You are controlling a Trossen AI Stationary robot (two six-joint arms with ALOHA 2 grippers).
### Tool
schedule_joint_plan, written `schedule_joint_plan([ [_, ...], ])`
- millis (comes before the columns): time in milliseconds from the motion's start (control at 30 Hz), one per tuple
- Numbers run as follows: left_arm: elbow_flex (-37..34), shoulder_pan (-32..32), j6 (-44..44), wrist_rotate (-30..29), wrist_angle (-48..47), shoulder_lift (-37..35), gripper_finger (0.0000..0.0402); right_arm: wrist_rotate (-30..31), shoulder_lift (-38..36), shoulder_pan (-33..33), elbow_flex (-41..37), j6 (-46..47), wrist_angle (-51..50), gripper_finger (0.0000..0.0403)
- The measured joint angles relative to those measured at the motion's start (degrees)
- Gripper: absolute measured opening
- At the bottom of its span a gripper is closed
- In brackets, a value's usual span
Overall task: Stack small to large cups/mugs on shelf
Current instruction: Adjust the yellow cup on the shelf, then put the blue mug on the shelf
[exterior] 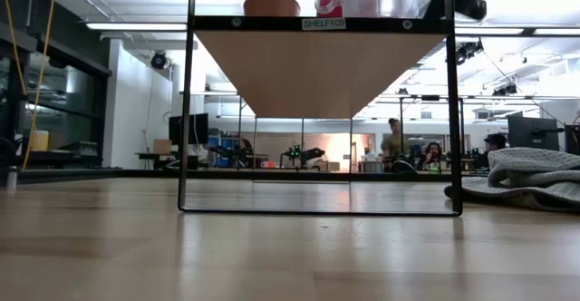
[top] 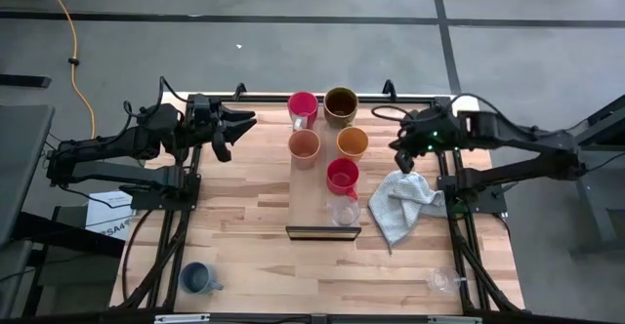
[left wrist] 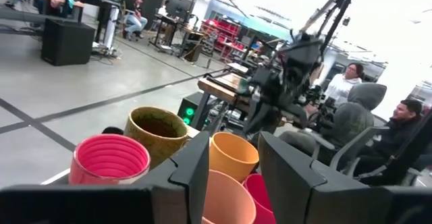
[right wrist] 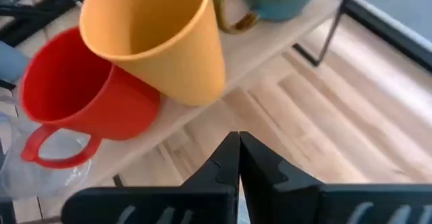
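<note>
On the pale wooden shelf [top: 311, 202] stand a red mug [top: 303, 103], an olive-brown mug [top: 340, 103], two orange cups [top: 304, 145] [top: 352, 142], a second red mug [top: 342, 176] and a clear glass cup [top: 343, 211]. A blue mug [top: 198, 278] rests on the table near its left front corner. Another clear glass cup [top: 441, 281] stands near the right front. My left gripper [top: 232, 133] hovers open at the shelf's far left, holding nothing. My right gripper [top: 403, 158] is shut and empty, to the right of the shelf, above the cloth's far end.
A pale grey cloth [top: 405, 205] lies crumpled on the table right of the shelf. The shelf stands raised on a thin black frame [exterior: 185, 111]. Bare tabletop [top: 244, 207] lies left of the shelf and along the front. People sit in the room beyond.
</note>
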Motion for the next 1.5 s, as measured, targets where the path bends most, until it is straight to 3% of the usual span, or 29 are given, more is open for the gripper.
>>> schedule_joint_plan([
  [200, 0.00, 0.00, 0.00, -0.55, 0.00, -0.01, 0.0117, -2.29, -0.44, 0.48, -10.77, 1.89, 16.29, 0.0000],
  [367, 0.00, 0.00, 0.00, -0.55, -0.02, -0.02, 0.0117, -2.41, 1.46, 0.44, -14.49, 1.92, 26.37, 0.0000],
  [1167, 0.00, 0.00, 0.00, -0.66, -0.03, 0.00, 0.0117, -3.27, 5.72, -0.11, -13.80, 1.58, 31.04, 0.0000],
  [1367, 0.00, -0.02, 0.00, -0.64, -0.04, 0.00, 0.0117, -3.33, 1.41, -0.06, -13.80, 1.37, 27.70, 0.0000],
  [1500, 0.00, 0.00, 0.00, 1.11, -0.03, -0.01, 0.0117, 1.63, -4.81, -0.06, -13.82, 1.33, 28.51, 0.0000],
])
